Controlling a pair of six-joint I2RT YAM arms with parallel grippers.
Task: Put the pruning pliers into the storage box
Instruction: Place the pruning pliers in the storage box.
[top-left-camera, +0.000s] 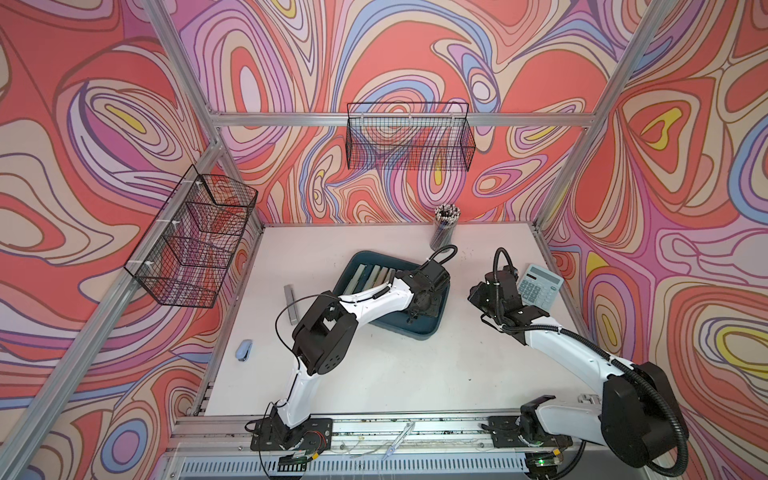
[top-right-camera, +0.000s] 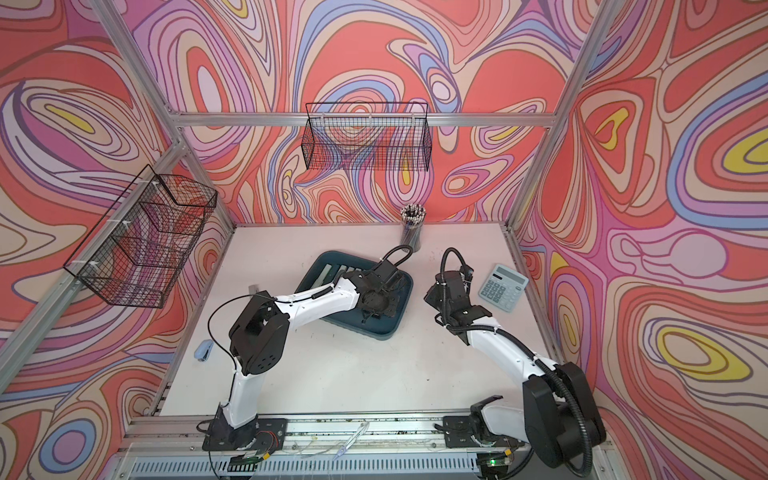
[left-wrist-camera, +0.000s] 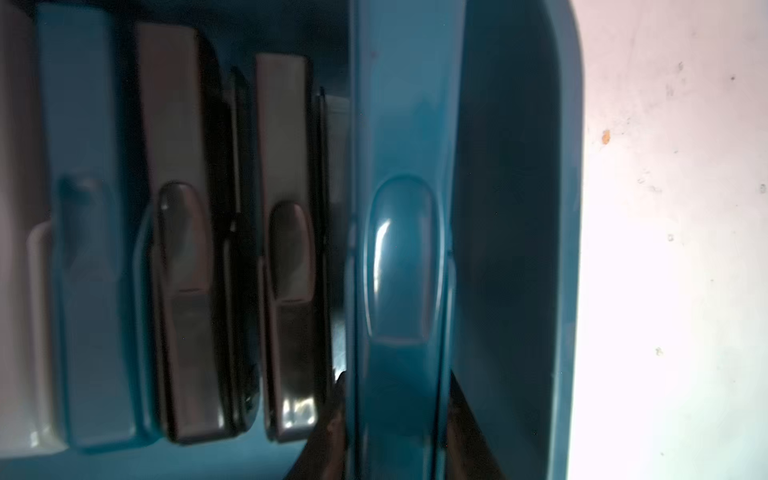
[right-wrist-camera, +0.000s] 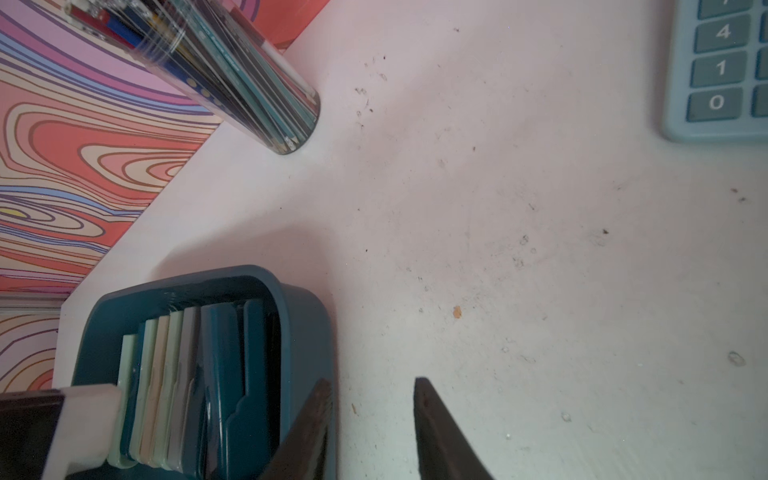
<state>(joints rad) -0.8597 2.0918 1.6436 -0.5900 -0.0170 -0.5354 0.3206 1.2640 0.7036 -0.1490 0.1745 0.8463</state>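
Pruning pliers (right-wrist-camera: 174, 374): slim oblong bars in mint, beige, grey and teal, each with an oval raised catch. They stand on edge in a row inside the teal storage box (top-left-camera: 401, 328).
Teal bar (left-wrist-camera: 401, 257): pinched by the left gripper (left-wrist-camera: 397, 374), next to the box wall.
Grey bar (top-left-camera: 291, 303): loose on the table (top-left-camera: 395, 374).
Right gripper (right-wrist-camera: 372, 382): spread, nothing between.

Left arm (top-left-camera: 370, 297): elbow raised, forearm extended forward, wrist pitched downward. Left gripper (left-wrist-camera: 397, 374): closed on both sides of one teal pruning pliers (left-wrist-camera: 401, 257). Right arm (top-left-camera: 552, 345): forearm extended forward and inward. Right gripper (right-wrist-camera: 372, 382): pointed downward, jaws apart, nothing between them.
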